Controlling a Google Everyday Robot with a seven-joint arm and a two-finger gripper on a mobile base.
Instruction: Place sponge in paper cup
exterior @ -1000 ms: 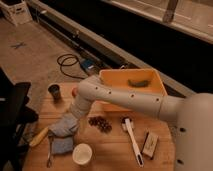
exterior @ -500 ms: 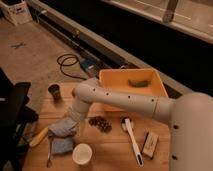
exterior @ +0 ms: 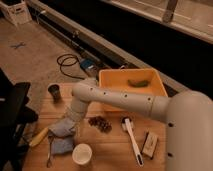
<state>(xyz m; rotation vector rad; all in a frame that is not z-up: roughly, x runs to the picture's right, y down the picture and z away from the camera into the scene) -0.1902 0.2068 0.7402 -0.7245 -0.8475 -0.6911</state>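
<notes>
**A:** Left side of the table (exterior: 107, 152) first: a small dark cup (exterior: 54, 91) stands toward the back-left corner, and a pale blue cloth (exterior: 56, 128) is bunched in front of it. Nearer the front edge, just beside the cloth, the sponge (exterior: 63, 146) lies flat.

**B:** And the gripper (exterior: 67, 122)?

**A:** It's low over the cloth's right side, just behind the sponge. The jaws are apart and not on the sponge.

**B:** How will that sponge handle?

**A:** Light, soft and squashy, I'd say, so nothing to break. I'd come from above and pinch across two opposite edges, firmly, since it should compress. The cloth sits close enough that it could get snagged.

**B:** Where's the target?

**A:** The paper cup (exterior: 82, 154) is just right of the sponge at the front edge, upright with its mouth open. It looks light and probably tips easily. The sponge looks about rim-wide, so it may need squeezing in.

**B:** Further right?

**A:** A white brush (exterior: 132, 140), and a yellow bin (exterior: 111, 95) along the back edge.
</notes>
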